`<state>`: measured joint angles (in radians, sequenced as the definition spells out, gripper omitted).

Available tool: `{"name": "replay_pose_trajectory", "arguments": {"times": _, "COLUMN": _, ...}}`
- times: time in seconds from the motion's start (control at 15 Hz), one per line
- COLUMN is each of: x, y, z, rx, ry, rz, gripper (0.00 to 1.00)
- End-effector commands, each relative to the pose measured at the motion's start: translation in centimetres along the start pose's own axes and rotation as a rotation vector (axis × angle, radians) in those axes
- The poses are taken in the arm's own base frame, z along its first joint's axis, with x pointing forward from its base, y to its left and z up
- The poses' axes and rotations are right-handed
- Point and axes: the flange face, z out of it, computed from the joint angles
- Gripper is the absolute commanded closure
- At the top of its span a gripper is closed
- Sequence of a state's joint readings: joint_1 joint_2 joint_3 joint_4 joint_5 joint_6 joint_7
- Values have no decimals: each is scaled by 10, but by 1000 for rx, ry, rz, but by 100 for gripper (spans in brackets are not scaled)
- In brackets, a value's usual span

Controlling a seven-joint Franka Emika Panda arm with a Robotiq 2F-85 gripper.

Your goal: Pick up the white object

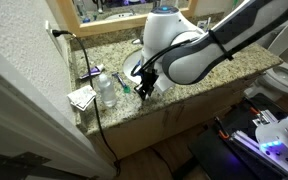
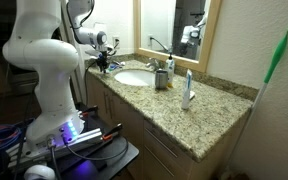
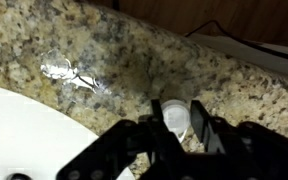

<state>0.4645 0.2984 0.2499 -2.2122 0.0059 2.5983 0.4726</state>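
Observation:
The white object (image 3: 174, 120) is small and round and lies on the speckled granite counter (image 3: 134, 50) beside the sink rim. In the wrist view my gripper (image 3: 177, 112) is down over it, a dark finger pressed against each side, shut on it. In both exterior views the gripper (image 1: 146, 88) (image 2: 104, 62) sits low at the counter's edge near the basin, and there the arm hides the white object.
The white sink (image 2: 134, 77) with its faucet (image 2: 156, 45) is next to the gripper. A clear bottle (image 1: 106, 90), papers (image 1: 82, 97) and a black cable (image 1: 84, 60) sit by the wall. A cup (image 2: 161, 78) and an upright tube (image 2: 187, 88) stand further along. A bright glare of light lies on the granite.

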Motion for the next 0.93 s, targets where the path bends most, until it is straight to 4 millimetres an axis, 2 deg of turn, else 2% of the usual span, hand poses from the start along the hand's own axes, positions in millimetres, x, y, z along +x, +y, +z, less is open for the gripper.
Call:
{"name": "replay_pose_trajectory", "arguments": {"times": 0.0, "x": 0, "y": 1, "z": -1, "rx": 0, "ry": -15, "rz": 4, "gripper": 82}}
{"name": "replay_pose_trajectory", "arguments": {"times": 0.07, "x": 1, "y": 2, "z": 4, "rx": 2, "ry": -25, "rz": 9, "gripper": 77}}
{"name": "replay_pose_trajectory", "arguments": {"times": 0.13, "x": 1, "y": 3, "z": 8, "rx": 5, "ry": -25, "rz": 13, "gripper": 42}}
{"name": "replay_pose_trajectory", "arguments": {"times": 0.2, "x": 1, "y": 3, "z": 9, "rx": 9, "ry": -22, "rz": 14, "gripper": 41}}
{"name": "replay_pose_trajectory", "arguments": {"times": 0.53, "x": 1, "y": 2, "z": 1, "rx": -2, "ry": -8, "rz": 11, "gripper": 6}}
{"name": "replay_pose_trajectory", "arguments": {"times": 0.6, "x": 2, "y": 1, "z": -1, "rx": -5, "ry": -7, "rz": 10, "gripper": 2}}
{"name": "replay_pose_trajectory", "arguments": {"times": 0.73, "x": 3, "y": -1, "z": -4, "rx": -2, "ry": -4, "rz": 10, "gripper": 0}}
{"name": "replay_pose_trajectory", "arguments": {"times": 0.8, "x": 2, "y": 0, "z": 2, "rx": 3, "ry": -5, "rz": 5, "gripper": 4}}
{"name": "replay_pose_trajectory", "arguments": {"times": 0.87, "x": 3, "y": 0, "z": 1, "rx": 4, "ry": -3, "rz": 5, "gripper": 0}}
